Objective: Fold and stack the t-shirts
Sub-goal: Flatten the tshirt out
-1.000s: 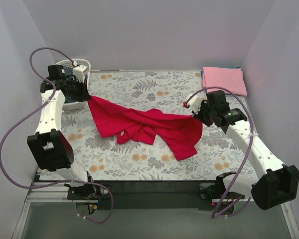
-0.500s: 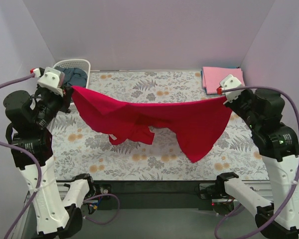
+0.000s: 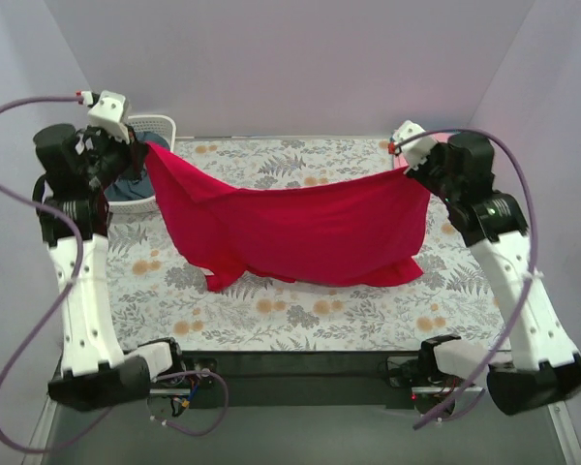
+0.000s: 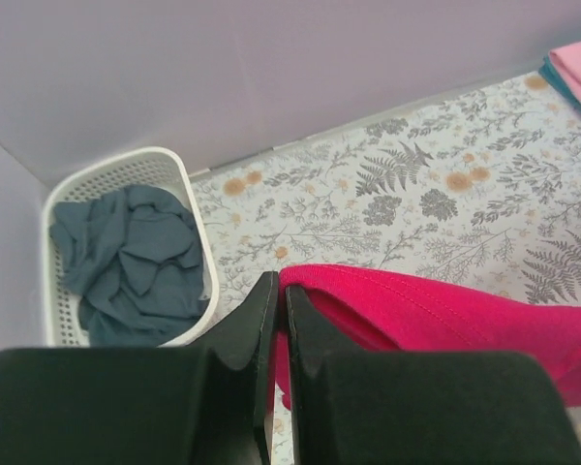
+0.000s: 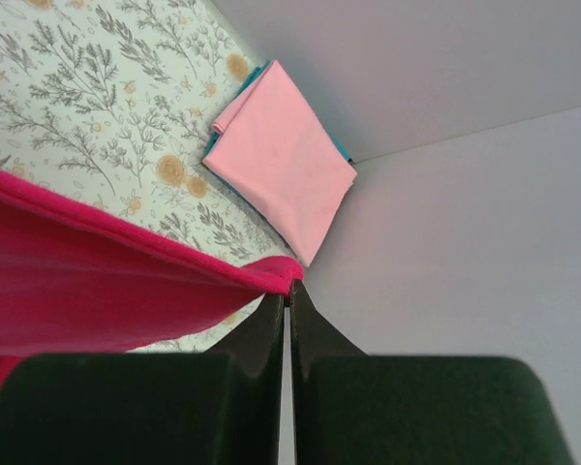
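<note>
Plain pale lilac walls (image 3: 290, 58) close in on three sides (back, left and right). A grey floral cloth (image 3: 300, 315) covers the table (image 3: 300, 366) except for its black near edge. The light is soft and even.

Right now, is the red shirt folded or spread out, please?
Spread out: the red shirt hangs stretched between the left end effector and right end effector.
</note>
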Robot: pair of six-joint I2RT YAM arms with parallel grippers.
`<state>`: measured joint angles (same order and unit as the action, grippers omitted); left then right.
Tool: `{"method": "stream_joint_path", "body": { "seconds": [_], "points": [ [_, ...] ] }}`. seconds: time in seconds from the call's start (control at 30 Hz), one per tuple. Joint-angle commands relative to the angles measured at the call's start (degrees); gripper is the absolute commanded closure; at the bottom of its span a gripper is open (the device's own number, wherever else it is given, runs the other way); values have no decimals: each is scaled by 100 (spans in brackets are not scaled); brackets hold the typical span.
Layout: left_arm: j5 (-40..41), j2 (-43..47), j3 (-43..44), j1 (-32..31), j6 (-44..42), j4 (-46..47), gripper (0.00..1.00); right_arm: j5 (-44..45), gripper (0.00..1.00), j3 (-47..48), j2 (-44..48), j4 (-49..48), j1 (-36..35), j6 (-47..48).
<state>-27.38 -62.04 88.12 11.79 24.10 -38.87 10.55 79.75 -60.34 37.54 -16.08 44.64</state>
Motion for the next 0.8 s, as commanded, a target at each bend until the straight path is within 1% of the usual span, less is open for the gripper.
{"method": "stream_joint_path", "body": {
  "seconds": [0.0, 0.03, 0.07, 0.1, 0.13, 0.17, 0.2, 0.23, 0.27, 0.3, 0.33, 0.37, 0.4, 0.43, 0.47, 0.53, 0.57, 0.63, 0.67, 0.77],
  "points": [
    [-267, -1208, 448, 16, 288, 818, 100, 70, 99, 328, -793, -1564, 139, 168],
    [-260, -1510, 704, -19, 323, 1090, 100, 70, 99, 575, -1030, -1748, 183, 124],
    [-190, -1809, 985, -63, 480, 1232, 100, 97, 99, 821, -1520, -2072, 227, 80],
    [-146, -2455, 1362, -89, 569, 1372, 100, 123, 99, 1084, -1777, -2214, 315, -68],
    [-102, -2775, 2097, -89, 674, 1574, 100, 141, 99, 1757, -2041, -2329, 359, -139],
    [-66, -3144, 2557, -98, 806, 1680, 100, 141, 99, 2103, -2539, -2443, 403, -236],
    [-14, -3722, 2953, -107, 1025, 1786, 100, 115, 99, 2515, -2788, -2497, 482, -315],
    [169, -4041, 3705, -116, 1183, 2109, 100, 97, 99, 3181, -3017, -2532, 517, -481],
    [267, -4288, 4009, -116, 1333, 2312, 100, 79, 99, 3536, -3419, -2645, 535, -535],
    [329, -4525, 4307, -116, 1439, 2532, 100, 79, 99, 3835, -3615, -2742, 561, -544],
    [321, -4910, 4624, -116, 1536, 3021, 100, 88, 99, 4082, -3782, -2882, 570, -570],
    [477, -5027, 4984, -116, 1597, 3330, 100, 97, 99, 4632, -3923, -3093, 562, -579],
    [592, -5107, 5057, -116, 1685, 3690, 100, 88, 99, 4847, -4185, -3225, 570, -588],
    [724, -5125, 5049, -116, 1721, 4451, 100, 88, 99, 5066, -4284, -3366, 570, -580],
    [977, -5099, 5023, -116, 1712, 4789, 100, 53, 99, 5260, -4363, -3663, 570, -536],
    [1155, -5037, 4873, -116, 1616, 5518, 100, -17, 99, 5218, -4338, -4060, 579, -474],
    [1208, -4941, 4812, -107, 1572, 5679, 100, -26, 99, 5026, -4259, -4427, 571, -396],
    [1174, -4827, 4540, -72, 1528, 6012, 100, -53, 99, 4832, -4171, -4684, 579, -342],
    [1104, -4696, 4426, -63, 1528, 6032, 100, -70, 99, 4744, -4101, -4773, 571, -325],
    [603, -4257, 3269, -45, 1301, 5953, 100, -228, 99, 3920, -3812, -5000, 597, -316]
  ]
}}
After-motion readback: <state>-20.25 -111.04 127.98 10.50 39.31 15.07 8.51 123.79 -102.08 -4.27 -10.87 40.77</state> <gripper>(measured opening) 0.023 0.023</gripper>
